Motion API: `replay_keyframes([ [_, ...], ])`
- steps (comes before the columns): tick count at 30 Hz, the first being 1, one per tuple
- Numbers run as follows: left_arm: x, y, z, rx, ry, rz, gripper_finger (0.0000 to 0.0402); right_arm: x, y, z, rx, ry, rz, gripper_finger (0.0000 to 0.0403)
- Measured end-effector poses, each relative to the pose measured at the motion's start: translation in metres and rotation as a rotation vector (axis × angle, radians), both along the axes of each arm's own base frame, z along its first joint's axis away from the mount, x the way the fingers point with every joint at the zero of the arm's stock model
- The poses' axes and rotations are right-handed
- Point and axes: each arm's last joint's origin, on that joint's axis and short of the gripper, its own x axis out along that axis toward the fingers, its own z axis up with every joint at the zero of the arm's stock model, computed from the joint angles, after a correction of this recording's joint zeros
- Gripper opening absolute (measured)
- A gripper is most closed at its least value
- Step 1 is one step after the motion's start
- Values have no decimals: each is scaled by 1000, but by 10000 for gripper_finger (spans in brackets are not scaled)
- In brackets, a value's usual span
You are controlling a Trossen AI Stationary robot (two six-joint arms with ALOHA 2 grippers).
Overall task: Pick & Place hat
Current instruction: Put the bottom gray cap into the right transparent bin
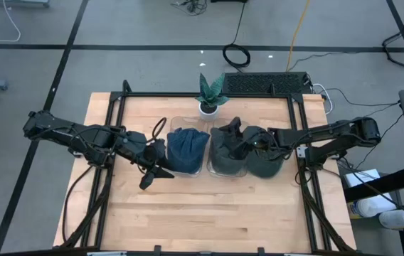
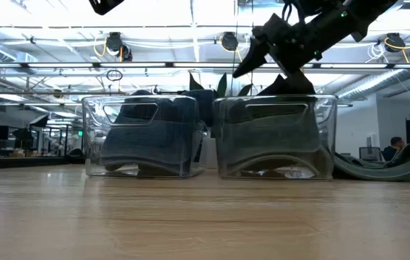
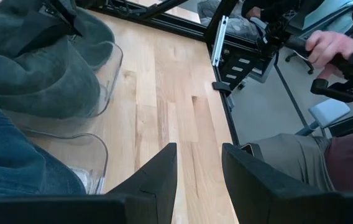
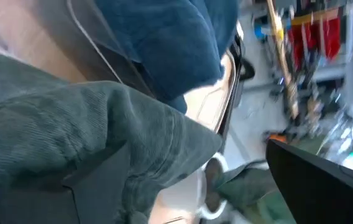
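Two clear bins (image 1: 188, 121), blue hat (image 1: 188, 146), grey hat (image 1: 225, 151); right gripper (image 1: 243, 146) pinching grey hat; left gripper (image 1: 156, 171) spread

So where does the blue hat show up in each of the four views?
High view: blue hat in the left clear bin, table centre.
Low view: in the left bin.
Left wrist view: denim at the lower left edge.
Right wrist view: blue fabric at top centre.
Shared landmark: the grey hat in the neighbouring bin.

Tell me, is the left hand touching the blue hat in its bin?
Apart. The left wrist view shows the left hand open over bare table, the blue hat off to the side with wood between them.
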Motion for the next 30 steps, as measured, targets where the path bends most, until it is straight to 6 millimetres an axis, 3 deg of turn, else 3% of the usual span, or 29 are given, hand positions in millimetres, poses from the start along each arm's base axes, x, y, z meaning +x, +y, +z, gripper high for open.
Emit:
replay_keyframes([
  [5,0,0,0,0,0,0,131,1,15,0,-161,61,132,361],
  [9,0,0,0,0,0,0,131,4,23,8,-236,-6,92,361],
  [15,0,0,0,11,-4,-6,131,8,35,21,-100,-212,38,361],
  [20,0,0,0,11,-4,-6,131,7,40,20,-13,-232,44,361],
  [26,0,0,0,14,-5,-8,131,10,46,26,209,-345,140,361],
  [30,0,0,0,15,-5,-8,131,10,44,27,245,-359,145,361],
])
